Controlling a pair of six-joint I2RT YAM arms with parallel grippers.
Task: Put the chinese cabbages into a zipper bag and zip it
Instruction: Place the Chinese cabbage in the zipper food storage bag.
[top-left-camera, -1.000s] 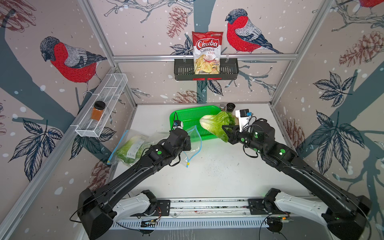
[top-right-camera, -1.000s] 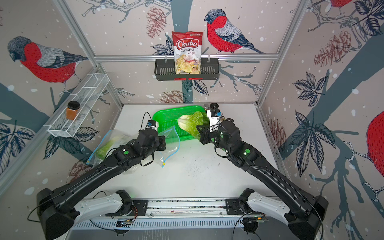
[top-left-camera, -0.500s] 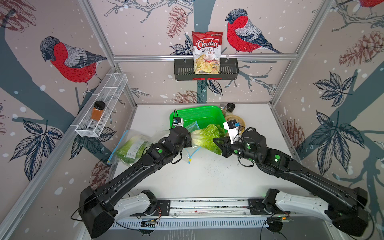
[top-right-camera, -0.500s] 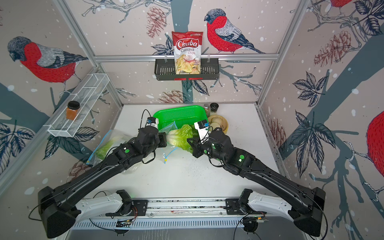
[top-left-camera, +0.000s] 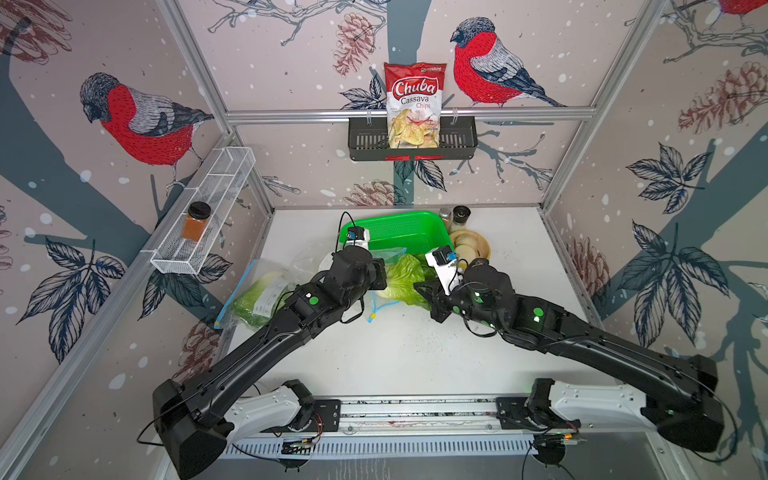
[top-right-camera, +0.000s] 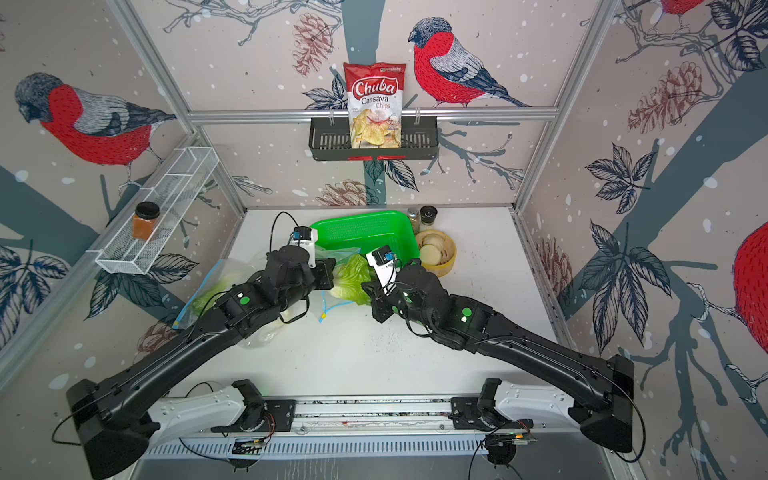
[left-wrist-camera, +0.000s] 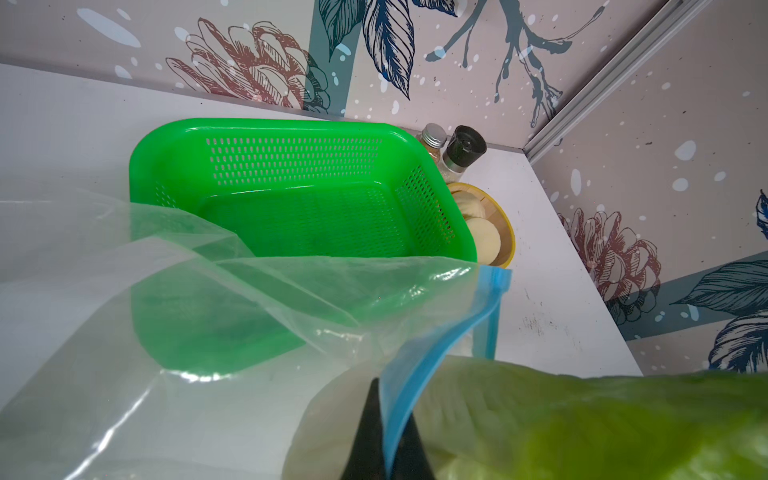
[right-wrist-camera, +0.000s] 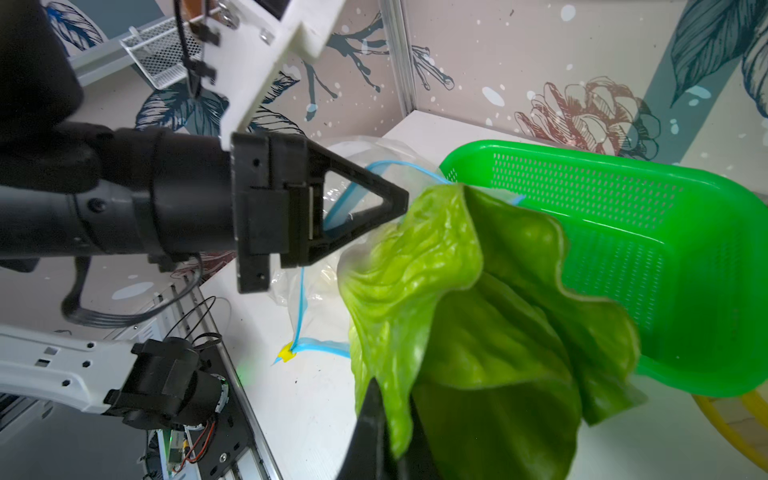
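A clear zipper bag (left-wrist-camera: 249, 332) with a blue zip strip (left-wrist-camera: 436, 340) hangs open in front of the green basket. My left gripper (left-wrist-camera: 386, 440) is shut on that strip. My right gripper (right-wrist-camera: 388, 436) is shut on a leaf of a chinese cabbage (right-wrist-camera: 478, 324). This cabbage shows between the two grippers in both top views (top-left-camera: 405, 278) (top-right-camera: 353, 278). Its far end touches the bag's mouth beside the left gripper (right-wrist-camera: 399, 203). I cannot tell how far in it reaches. A second bag (top-left-camera: 257, 295) holding green cabbage lies at the left under the left arm.
The green mesh basket (top-left-camera: 399, 228) stands behind the grippers with nothing in it. A yellow bowl of pale slices (top-left-camera: 473, 249) and two spice bottles (top-left-camera: 461, 214) stand to its right. On the walls are a chips bag (top-left-camera: 415, 104) and a jar (top-left-camera: 196, 220).
My right gripper has carried the cabbage down and to the left, from over the basket to the bag's mouth. My left gripper has kept hold of the bag and risen slightly.
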